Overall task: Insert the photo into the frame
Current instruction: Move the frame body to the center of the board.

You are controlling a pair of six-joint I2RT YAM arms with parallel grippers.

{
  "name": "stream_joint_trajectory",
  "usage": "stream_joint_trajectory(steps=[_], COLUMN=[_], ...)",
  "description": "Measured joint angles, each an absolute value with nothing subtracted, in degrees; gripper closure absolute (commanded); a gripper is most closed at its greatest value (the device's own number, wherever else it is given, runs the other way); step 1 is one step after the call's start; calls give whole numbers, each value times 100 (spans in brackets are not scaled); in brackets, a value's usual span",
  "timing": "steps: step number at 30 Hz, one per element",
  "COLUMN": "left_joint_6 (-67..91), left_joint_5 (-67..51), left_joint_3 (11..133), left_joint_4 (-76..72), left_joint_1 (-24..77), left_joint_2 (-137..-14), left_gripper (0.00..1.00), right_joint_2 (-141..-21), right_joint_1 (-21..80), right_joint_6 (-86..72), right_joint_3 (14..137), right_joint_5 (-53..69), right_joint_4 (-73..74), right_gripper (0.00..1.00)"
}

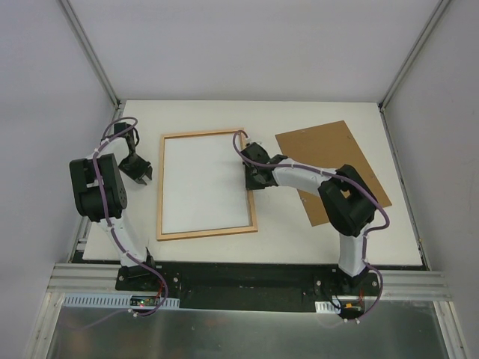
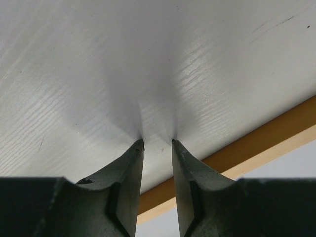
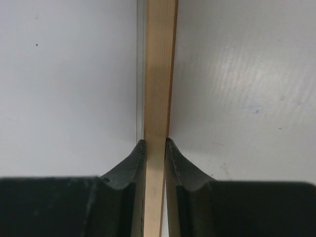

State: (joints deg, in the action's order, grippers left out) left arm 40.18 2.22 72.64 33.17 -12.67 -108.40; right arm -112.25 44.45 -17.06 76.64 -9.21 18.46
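Wooden frame (image 1: 160, 187) lying flat, long axis near-to-far

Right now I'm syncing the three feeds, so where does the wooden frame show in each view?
Top external: the frame lies left of centre on the table.
Left wrist: its rail crosses the lower right corner diagonally.
Right wrist: its rail runs up the middle, between the right gripper's fingers.
Shared landmark: the white table, beside the rail in every view.
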Motion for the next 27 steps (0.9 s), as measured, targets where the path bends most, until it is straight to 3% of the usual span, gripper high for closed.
stream_joint_trajectory(steps=[4,11,17,22,27], left_joint_6=[4016,4014,4014,4032,4062], left_joint_5=[187,150,167,187,191], left_joint_3=[7192,7172,7144,7126,7019], left_joint_4=[3336,3326,3323,3308,3201], left_joint_1=[-1267,-1219,-1044,-633,-517], left_joint_2=[-10774,-10772,-10750,-10750,-10680], left_gripper=[69,69,68,69,69], right_joint_2=[-10853,-10908,-10261,-10739,-10473], right_joint_1=[4213,4517,3642,4187,4038], right_joint_6=[-1599,-1527,-1612,-1605,-1752], right_joint_3=[7118,7275,6348,7011,6497], right_joint_5=[-919,-1337,-919,-1264,-827], right_joint_4=[1610,2014,1498,1737,1175], right_gripper=[99,99,99,99,99])
